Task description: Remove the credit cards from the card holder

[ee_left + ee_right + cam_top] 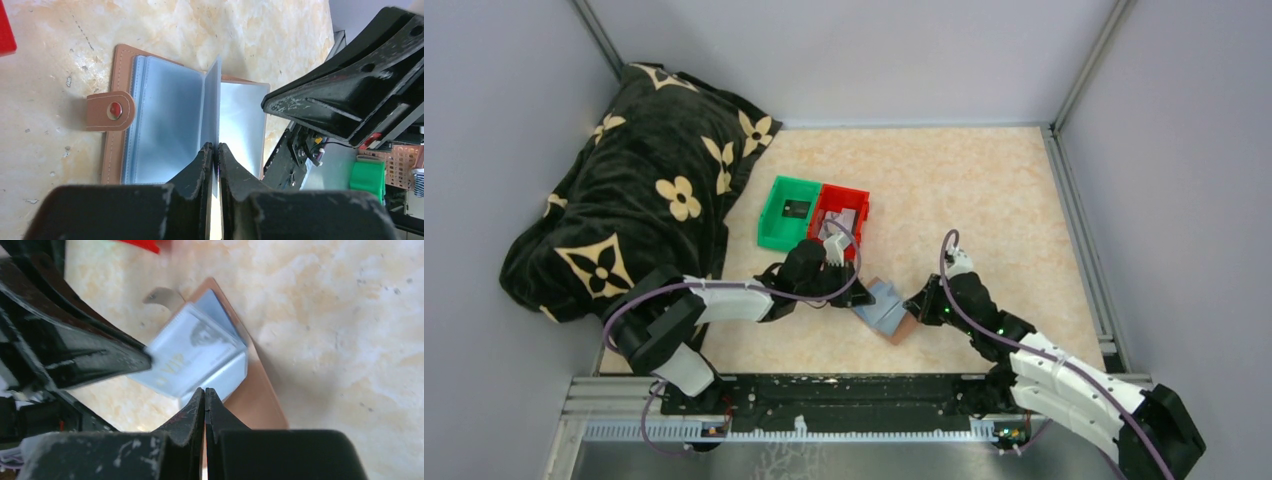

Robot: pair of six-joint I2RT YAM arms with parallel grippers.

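— Nearest first: what are the claws doing?

— The left gripper (pixel 216 152) is pinched on one pale blue sleeve (pixel 212 100) of the card holder (pixel 165 125) and holds that leaf upright. The right gripper (pixel 205 397) has its fingers pressed together at the holder's other edge. Whether a sleeve is caught between them, I cannot tell.

— And the holder itself?

— It lies open on the beige table (pixel 984 200) between the two grippers, tan cover down, snap tab (pixel 110 111) out flat. A grey-silver card (pixel 185 360) marked VIP shows among the sleeves, though it is blurred.

— Farther back?

— A green bin (pixel 774 232) with a dark card (pixel 796 208) inside touches a red bin (pixel 863 208) holding grey cards (pixel 845 222). Beyond, to the left, is a black flowered blanket (pixel 634 190).
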